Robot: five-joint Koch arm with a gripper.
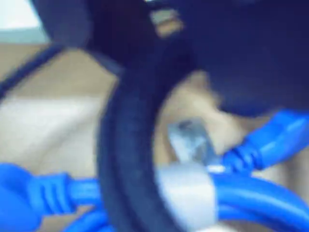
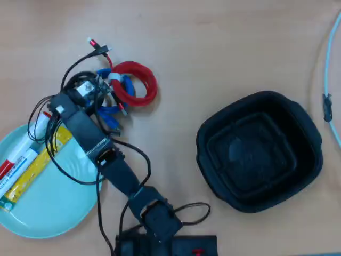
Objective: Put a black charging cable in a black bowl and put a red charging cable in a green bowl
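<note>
The wrist view is blurred and close: a blue cable (image 1: 260, 193) with a grey band, crossed by a thick dark loop, on the tan table (image 1: 53, 121). Only the overhead view shows the layout. There the gripper (image 2: 90, 90) sits over the blue cable's coil; I cannot tell whether its jaws are apart or closed. The red cable (image 2: 139, 80), one bright coil with a plug trailing up-left, lies just right of the gripper, touching the blue one. The black cable (image 2: 72, 72) loops thinly around the gripper's head. One black bowl (image 2: 260, 152), deep and rounded-square, stands well to the right. One green bowl (image 2: 48, 213), at lower left, holds three tubes (image 2: 24, 165).
</note>
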